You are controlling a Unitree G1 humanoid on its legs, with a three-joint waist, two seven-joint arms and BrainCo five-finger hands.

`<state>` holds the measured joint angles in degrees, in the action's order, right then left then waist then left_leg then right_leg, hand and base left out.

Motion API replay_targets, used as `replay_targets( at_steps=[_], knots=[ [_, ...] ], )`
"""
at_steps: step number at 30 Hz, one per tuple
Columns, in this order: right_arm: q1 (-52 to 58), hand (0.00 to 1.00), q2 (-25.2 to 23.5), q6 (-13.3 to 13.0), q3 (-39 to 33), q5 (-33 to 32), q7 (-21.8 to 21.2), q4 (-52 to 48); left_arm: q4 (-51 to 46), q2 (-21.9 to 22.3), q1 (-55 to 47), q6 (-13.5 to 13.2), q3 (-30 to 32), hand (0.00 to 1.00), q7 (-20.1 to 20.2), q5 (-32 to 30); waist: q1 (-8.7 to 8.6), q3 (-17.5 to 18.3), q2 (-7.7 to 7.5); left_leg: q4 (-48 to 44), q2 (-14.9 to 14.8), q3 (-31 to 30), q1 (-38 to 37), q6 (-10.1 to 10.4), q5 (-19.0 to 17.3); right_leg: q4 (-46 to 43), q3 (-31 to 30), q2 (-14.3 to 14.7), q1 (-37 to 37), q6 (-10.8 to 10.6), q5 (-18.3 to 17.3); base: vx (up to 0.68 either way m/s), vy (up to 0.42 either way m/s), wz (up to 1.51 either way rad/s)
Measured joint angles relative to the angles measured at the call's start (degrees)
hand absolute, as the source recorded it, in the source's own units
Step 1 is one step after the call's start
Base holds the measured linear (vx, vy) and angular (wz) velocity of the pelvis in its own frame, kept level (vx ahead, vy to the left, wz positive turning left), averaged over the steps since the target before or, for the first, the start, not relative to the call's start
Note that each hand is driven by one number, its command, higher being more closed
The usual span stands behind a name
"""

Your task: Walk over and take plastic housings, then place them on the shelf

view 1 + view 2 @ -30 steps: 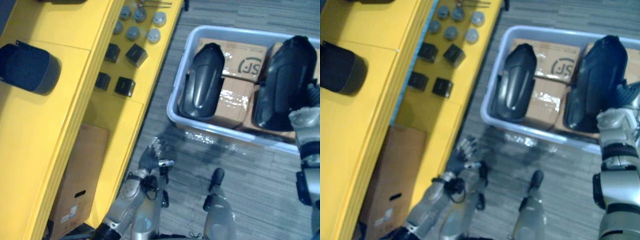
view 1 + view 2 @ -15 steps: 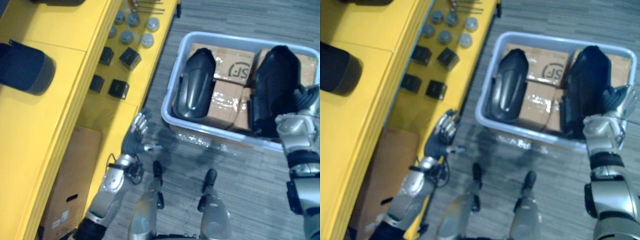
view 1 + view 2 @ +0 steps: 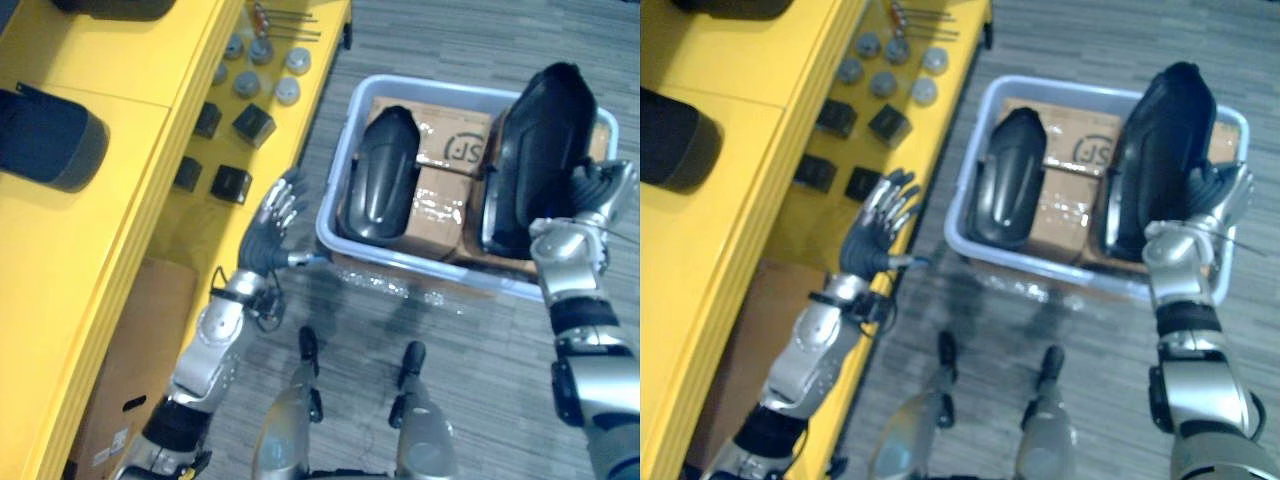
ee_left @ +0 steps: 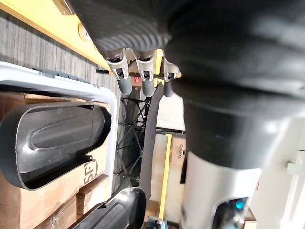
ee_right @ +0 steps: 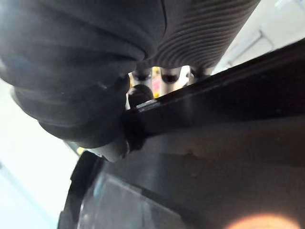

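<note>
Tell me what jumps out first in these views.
A large glossy black plastic housing stands tilted up at the right end of the pale grey plastic bin, gripped by the right hand. A second black housing lies on brown cardboard boxes in the bin's left half. The bright yellow shelf runs along the left, the left hand open beside it.

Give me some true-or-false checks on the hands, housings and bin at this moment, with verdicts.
1. The right hand grips the right housing. True.
2. The left hand holds the left housing. False: it is open and empty, beside the bin.
3. Both housings rest on the yellow shelf. False: neither does; the left housing lies in the bin.
4. Cardboard boxes sit in the bin. True.
</note>
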<state>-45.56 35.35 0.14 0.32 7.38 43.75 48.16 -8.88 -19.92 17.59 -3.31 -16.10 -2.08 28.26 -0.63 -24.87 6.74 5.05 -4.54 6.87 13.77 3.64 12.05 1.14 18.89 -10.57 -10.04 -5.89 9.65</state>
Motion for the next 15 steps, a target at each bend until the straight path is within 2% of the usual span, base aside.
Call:
replay_targets(
  at_steps=[5, 7, 10, 15],
  knots=[
    [-2.4, 1.0, -0.6, -0.8, 0.0, 0.0, 1.9, -0.3, 8.2, 0.1, 5.2, 3.4, -2.1, 0.0, 2.8, 3.5, -0.34, 0.2, -0.34, 0.0, -0.6, 0.3, -0.1, 0.2, 0.1, 0.5, -0.3, 0.6, 0.0, 0.4, 0.4, -0.01, -0.017, -0.05],
    [-3.4, 1.0, -1.3, -2.1, 0.0, 0.1, 2.7, -1.5, 11.9, 0.3, 7.7, 5.0, -3.7, 0.0, 3.6, 3.4, -0.51, 0.4, -0.72, 0.0, -0.8, 0.3, -0.1, 0.4, 0.3, 0.6, -0.3, 1.2, 0.0, 0.6, 0.6, -0.02, -0.04, -0.07],
    [-5.0, 1.0, -2.9, -3.7, 1.0, 0.2, 2.8, -3.2, 16.6, 0.8, 9.9, 7.2, -5.6, 0.0, 4.6, 3.2, -0.69, 1.0, -1.93, 0.0, -1.4, 1.6, -0.6, 0.5, 0.3, 1.2, -1.5, 1.8, 0.0, 1.0, 0.9, -0.01, -0.028, -0.18],
    [-5.1, 1.0, -3.4, -4.2, 1.4, 0.2, 3.9, -6.7, 22.6, 2.4, 12.8, 8.1, -7.2, 0.0, 4.7, 3.2, -1.8, 1.1, -2.28, 0.0, -1.4, 1.8, -0.8, 0.5, 0.3, 1.2, -1.7, 1.8, 0.0, 1.0, 0.9, -0.01, -0.002, -0.04]
  ],
)
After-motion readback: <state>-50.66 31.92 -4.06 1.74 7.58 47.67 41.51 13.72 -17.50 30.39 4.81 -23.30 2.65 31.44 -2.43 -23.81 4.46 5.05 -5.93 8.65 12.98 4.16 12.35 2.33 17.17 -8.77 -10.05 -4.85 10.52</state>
